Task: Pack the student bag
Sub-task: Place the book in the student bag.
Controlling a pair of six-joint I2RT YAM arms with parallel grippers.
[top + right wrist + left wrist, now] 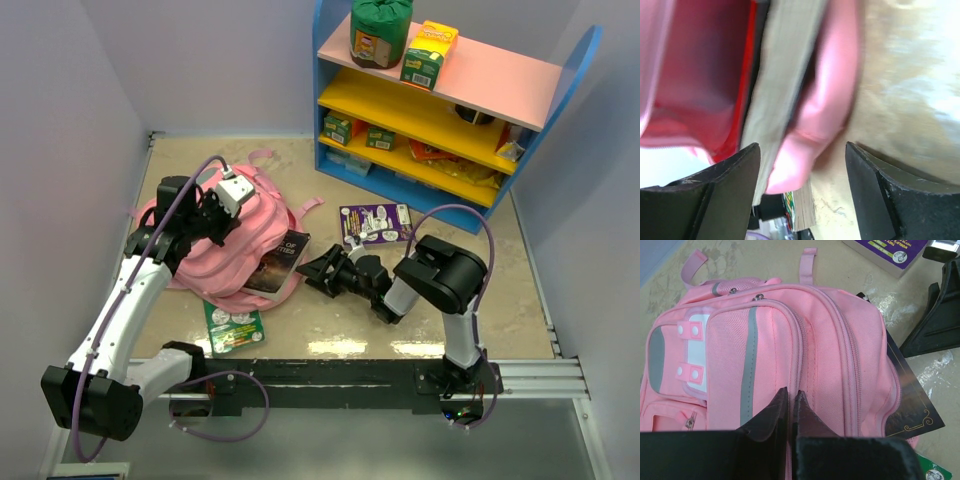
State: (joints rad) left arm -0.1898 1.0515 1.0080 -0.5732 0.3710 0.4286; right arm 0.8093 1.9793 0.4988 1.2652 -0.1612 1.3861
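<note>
The student bag (225,250) is a pink backpack lying at the left of the table. It fills the left wrist view (770,335). A dark book (281,262) sticks out of its right side, and its corner shows in the left wrist view (910,400). My left gripper (215,218) sits on top of the bag, its jaws (791,399) shut on a fold of pink fabric beside the front pocket. My right gripper (318,272) is open at the bag's right edge. In the right wrist view (802,165) the book's page edge (782,75) and pink bag fabric (830,100) lie between the jaws.
A purple book (375,223) lies right of the bag. A green book (235,328) lies in front of the bag. A blue shelf unit (450,90) with boxes and packets stands at the back right. Walls close the left and back.
</note>
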